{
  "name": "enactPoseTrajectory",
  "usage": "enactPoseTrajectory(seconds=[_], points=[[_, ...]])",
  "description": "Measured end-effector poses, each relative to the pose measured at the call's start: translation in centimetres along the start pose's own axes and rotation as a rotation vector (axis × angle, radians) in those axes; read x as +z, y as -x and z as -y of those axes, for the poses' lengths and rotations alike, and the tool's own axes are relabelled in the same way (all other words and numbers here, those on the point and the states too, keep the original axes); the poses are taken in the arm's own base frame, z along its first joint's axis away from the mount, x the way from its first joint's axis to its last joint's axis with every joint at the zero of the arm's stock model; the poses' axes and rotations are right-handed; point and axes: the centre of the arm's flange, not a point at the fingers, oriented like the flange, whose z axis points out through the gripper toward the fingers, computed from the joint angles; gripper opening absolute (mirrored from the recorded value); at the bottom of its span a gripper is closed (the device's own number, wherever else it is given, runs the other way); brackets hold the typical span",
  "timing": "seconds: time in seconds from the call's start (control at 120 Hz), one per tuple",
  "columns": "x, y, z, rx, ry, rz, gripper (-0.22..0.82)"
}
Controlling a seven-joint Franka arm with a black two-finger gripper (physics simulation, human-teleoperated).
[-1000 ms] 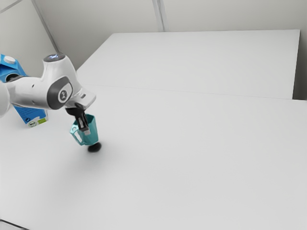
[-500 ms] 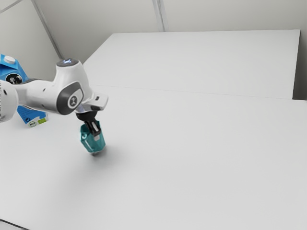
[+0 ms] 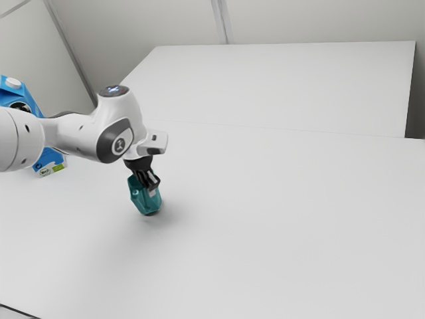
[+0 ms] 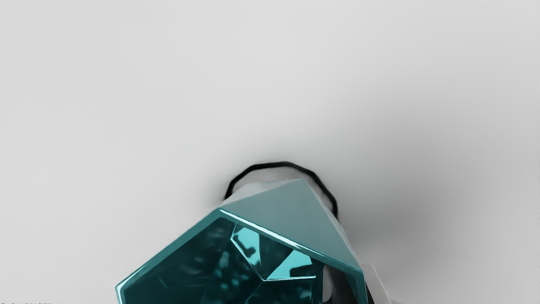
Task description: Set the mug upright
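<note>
The mug leans, mouth upward, its base close over or on the table (which one, I cannot tell). The tool grips its wall, one finger inside, one outside. Best is to level the base gently before releasing.

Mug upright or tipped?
Tipped a little, mouth up: in the exterior view the mug slants, base toward that view's right; the wrist view looks into its mouth.

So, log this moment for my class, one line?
gripper: shut on teal faceted mug | mug: mouth up, slightly tilted | base: near white table, contact unclear
</note>
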Motion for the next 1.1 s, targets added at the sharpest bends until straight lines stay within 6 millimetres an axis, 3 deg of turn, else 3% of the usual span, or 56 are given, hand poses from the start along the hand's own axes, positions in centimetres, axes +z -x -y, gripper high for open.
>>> enactPoseTrajectory(seconds=[0.108, 0.383, 0.642, 0.842, 0.958, 1.1], points=[[0.0, 0.1, 0.1, -0.026, 0.0, 0.0, -0.16], [-0.5, 0.7, 0.7, -0.081, 0.008, -0.005, 0.31], [-3.0, 1.3, 1.3, -0.122, 0.011, -0.031, 0.49], [-9.3, -1.9, 3.5, -0.151, 0.003, -0.079, 0.54], [-14.3, -4.1, 4.6, -0.154, -0.014, -0.118, 0.56], [-20.1, -5.1, 4.9, -0.144, -0.014, -0.133, 0.57]])
